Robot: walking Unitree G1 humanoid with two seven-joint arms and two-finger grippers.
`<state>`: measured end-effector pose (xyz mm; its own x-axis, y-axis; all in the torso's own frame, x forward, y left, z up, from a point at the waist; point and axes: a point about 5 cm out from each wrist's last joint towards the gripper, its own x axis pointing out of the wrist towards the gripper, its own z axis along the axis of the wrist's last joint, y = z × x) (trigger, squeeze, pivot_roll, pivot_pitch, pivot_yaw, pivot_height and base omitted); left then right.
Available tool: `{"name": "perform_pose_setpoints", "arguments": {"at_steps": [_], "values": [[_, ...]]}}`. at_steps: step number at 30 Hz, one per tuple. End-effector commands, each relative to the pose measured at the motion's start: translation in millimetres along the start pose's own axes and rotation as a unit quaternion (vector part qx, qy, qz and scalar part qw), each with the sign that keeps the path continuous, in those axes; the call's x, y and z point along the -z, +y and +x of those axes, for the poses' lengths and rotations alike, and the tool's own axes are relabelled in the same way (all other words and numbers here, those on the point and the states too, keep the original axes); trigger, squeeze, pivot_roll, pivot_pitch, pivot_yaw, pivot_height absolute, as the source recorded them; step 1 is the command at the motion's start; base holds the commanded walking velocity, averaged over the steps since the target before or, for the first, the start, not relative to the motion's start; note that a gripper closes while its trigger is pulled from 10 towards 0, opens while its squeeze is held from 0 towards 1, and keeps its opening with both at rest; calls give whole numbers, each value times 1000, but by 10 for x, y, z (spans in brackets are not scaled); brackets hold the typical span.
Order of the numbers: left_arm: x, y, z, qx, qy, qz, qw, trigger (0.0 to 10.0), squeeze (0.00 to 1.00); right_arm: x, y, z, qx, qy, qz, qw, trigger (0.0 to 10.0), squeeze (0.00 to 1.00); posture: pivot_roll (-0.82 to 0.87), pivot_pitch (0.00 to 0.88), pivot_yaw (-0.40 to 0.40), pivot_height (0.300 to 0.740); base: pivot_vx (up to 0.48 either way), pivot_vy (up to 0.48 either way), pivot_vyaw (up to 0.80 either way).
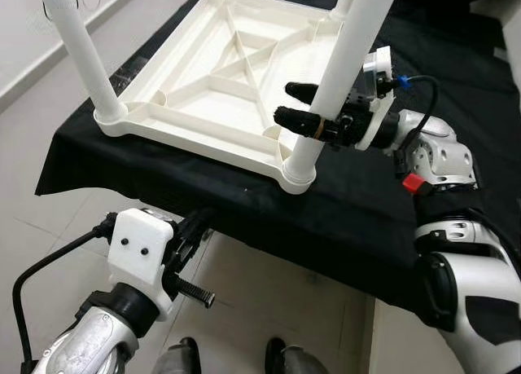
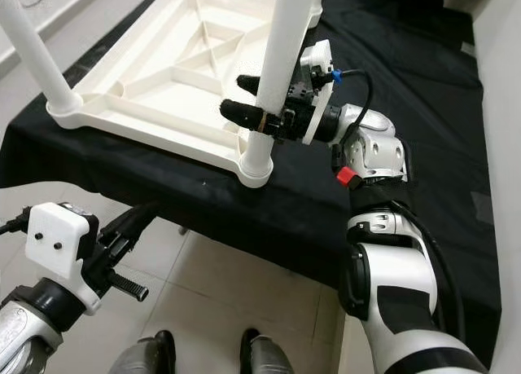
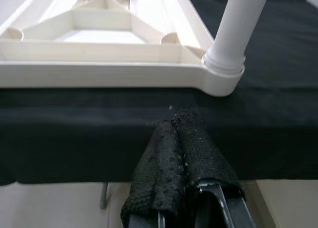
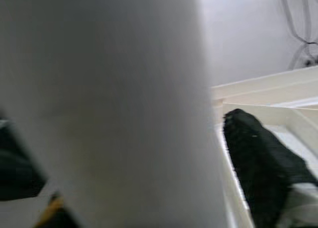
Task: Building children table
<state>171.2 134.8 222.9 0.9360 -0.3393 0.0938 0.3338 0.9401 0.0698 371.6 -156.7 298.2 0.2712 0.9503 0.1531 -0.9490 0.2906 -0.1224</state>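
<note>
Right gripper [image 1: 303, 105] astride table leg [image 1: 346, 60], seemingly touching | left gripper [image 3: 181, 138] pressed together

The head's two eye views looked forward and down onto the upturned white table top [image 1: 220, 81] on black cloth [image 1: 358, 219], sharing nearly the same scene. The left wrist view faced the table's near corner leg [image 3: 238, 24] from in front of the edge; the right wrist view pressed very close against that leg.
</note>
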Motion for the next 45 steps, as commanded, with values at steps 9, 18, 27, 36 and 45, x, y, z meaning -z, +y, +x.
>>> {"name": "perform_pose_setpoints", "arguments": {"at_steps": [9, 18, 27, 36, 45], "values": [[11, -51, -34, 12, 5, 0, 1000, 10000, 0, 107, -12, -222, 8, -17, 16, 1000, 0, 0, 183, 339, -97, 740, 0, 0, 0], [-10, -44, 2, 17, 0, 4, 1000, 10000, 0, 1022, 322, -302, 418, 199, -22, 886, 0, 0, 131, 302, -96, 740, 0, 0, 0], [-76, -33, 212, 33, -38, 0, 999, 10000, 0, 1038, 501, 281, 455, 158, -33, 876, 0, 0, 99, 214, -99, 740, 0, 0, 0], [-74, -21, 202, 29, -36, 1, 999, 10000, 0, 915, 509, 413, 418, 118, -7, 901, 10000, 1000, 98, 234, -96, 740, 0, 0, 0], [-38, -54, 138, 24, -23, -8, 999, 10000, 0, 671, 330, 88, 182, 85, -21, 979, 10000, 1000, 110, 276, -103, 740, 0, 0, 0]]}}
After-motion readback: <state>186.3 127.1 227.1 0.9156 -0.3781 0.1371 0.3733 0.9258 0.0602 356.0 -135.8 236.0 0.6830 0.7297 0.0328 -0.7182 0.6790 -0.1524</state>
